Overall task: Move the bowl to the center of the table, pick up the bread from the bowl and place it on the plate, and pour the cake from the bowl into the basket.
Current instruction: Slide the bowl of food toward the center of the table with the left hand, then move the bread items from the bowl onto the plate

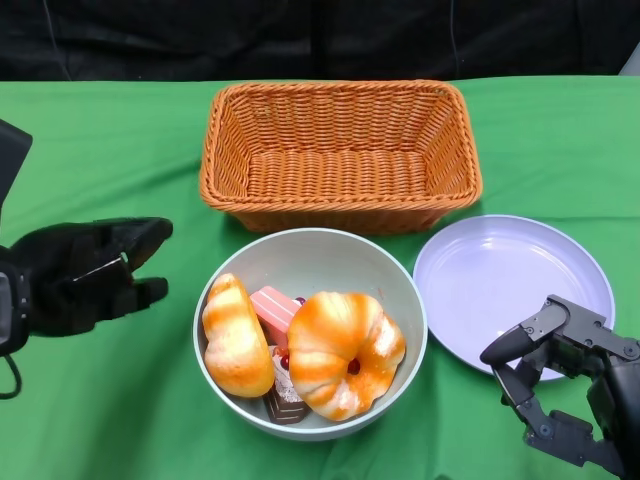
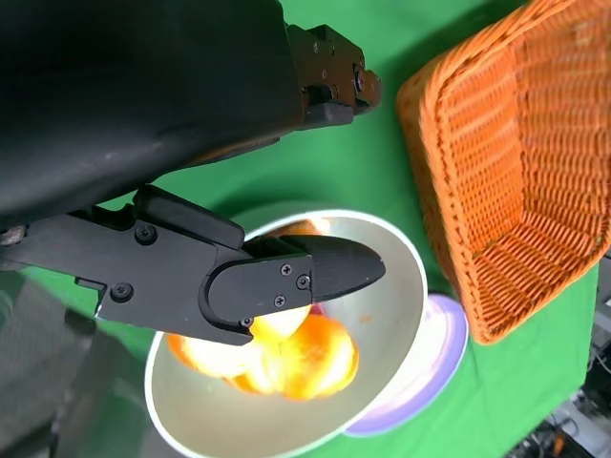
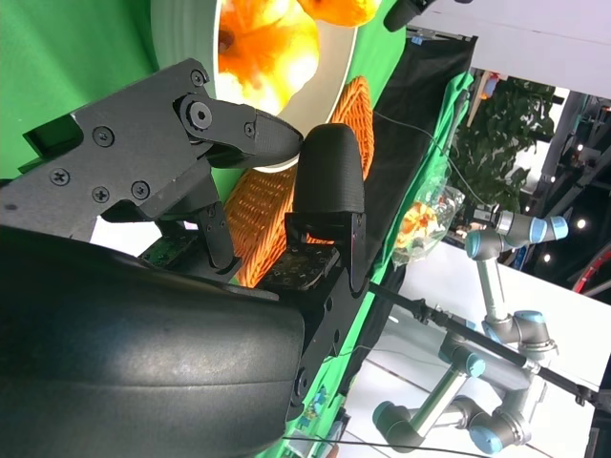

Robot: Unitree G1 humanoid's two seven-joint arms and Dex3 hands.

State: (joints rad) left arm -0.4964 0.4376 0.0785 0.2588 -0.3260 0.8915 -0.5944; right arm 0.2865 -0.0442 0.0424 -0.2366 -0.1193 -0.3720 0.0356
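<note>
We find the bowl (image 1: 310,335) already near the middle of the green worktop (image 1: 100,140), with the woven basket (image 1: 340,155) just beyond it at 12 o'clock and the lilac plate (image 1: 512,282) just beside it at 3 o'clock. Inside the bowl lie a long bread roll (image 1: 236,337) at 9 o'clock, a round twisted bun (image 1: 343,352) at 4 o'clock, and a pink-topped cake (image 1: 275,312) between them, with a darker piece of cake (image 1: 286,392) half hidden at 6 o'clock. Our left hand (image 1: 85,275) hangs near the bowl's 9 o'clock side, apart from it, fingers (image 1: 140,240) loosely spread and holding nothing. Our right hand (image 1: 565,385) waits over the near rim of the plate between 3 and 4 o'clock from the bowl, fingers (image 1: 520,345) bent and nearly closed, likewise empty; its wrist view shows the gap between them with the bowl ahead. We judge the step in hand to be lifting the bread onto the plate. To do it well, we would bring the right hand down over the round bun from above, close around its broad sides rather than its soft top, lift straight up so the cake is not dragged, and keep the bowl from sliding toward the basket
</note>
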